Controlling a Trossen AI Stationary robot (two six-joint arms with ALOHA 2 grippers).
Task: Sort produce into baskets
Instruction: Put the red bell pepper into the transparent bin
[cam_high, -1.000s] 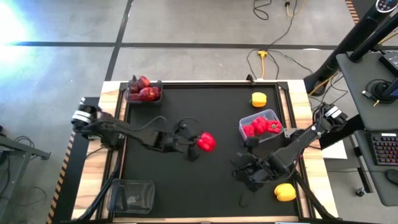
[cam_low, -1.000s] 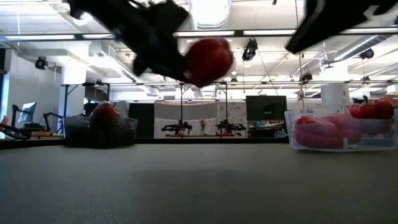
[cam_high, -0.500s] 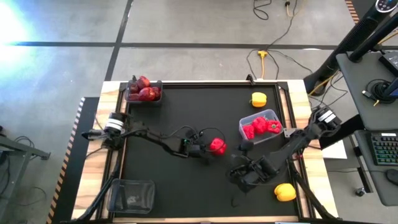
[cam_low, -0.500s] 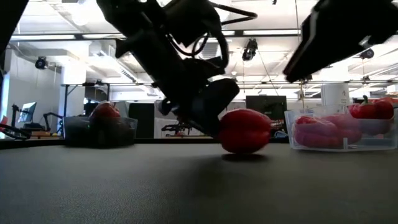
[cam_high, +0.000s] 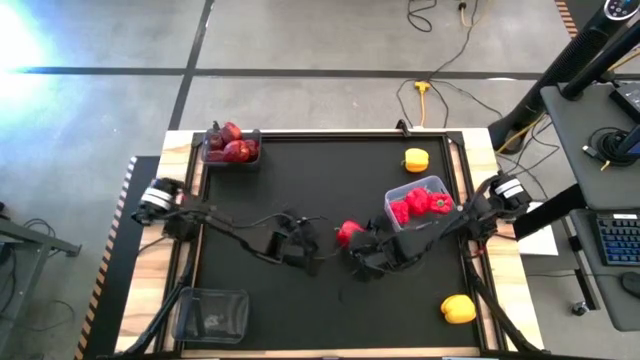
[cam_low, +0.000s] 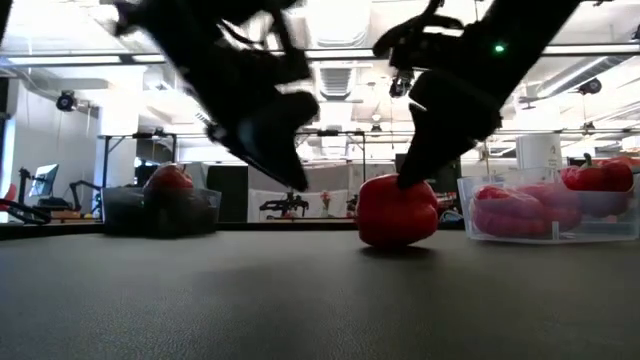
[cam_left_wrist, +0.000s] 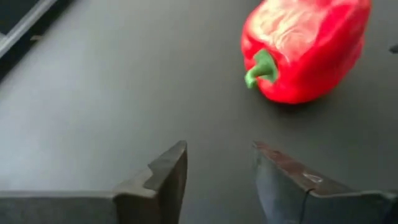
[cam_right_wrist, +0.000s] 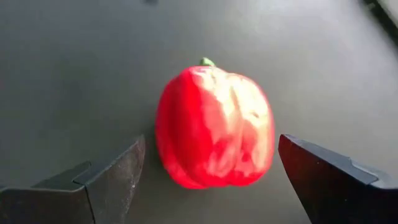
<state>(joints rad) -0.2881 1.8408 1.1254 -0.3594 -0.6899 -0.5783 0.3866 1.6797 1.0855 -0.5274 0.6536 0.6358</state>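
Pepper (cam_high: 347, 233): red, lying on bench (cam_high: 300, 180).
Left tool (cam_left_wrist: 219, 180): partly open, empty, beside pepper.
Right tool (cam_right_wrist: 211, 171): wide open, straddling pepper.

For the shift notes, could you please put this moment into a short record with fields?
loose pepper: red pepper lying on the black mat mid-table, held by nobody
left gripper: open, empty, just beside the pepper
right gripper: open, fingers either side of the pepper, not closed
back-left tub: dark red fruit inside
right tub: red peppers inside
front-left tub: nothing seen inside
yellow peppers: one at the back right, one at the front right, both on the mat
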